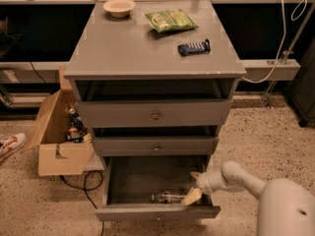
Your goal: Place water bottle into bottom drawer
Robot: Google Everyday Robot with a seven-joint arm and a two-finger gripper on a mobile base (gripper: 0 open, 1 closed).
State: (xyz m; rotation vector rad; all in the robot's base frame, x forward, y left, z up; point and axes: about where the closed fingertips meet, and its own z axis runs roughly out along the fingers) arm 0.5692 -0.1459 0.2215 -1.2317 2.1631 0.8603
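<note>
Fingers [192,196]: two tan pads, spread apart, nothing clamped; the lower pad touches one end of the bottle.
Gripper [194,186]: white, inside the open drawer at its right side.
Water bottle [169,197]: clear crinkled plastic with a dark label band, lying on its side on the drawer floor, just behind the front panel.
Bottom drawer [157,212]: grey wooden tray, pulled out, lowest of three.
Cabinet top: green chip bag [171,20], dark blue packet [194,47], tan bowl [119,7].
</note>
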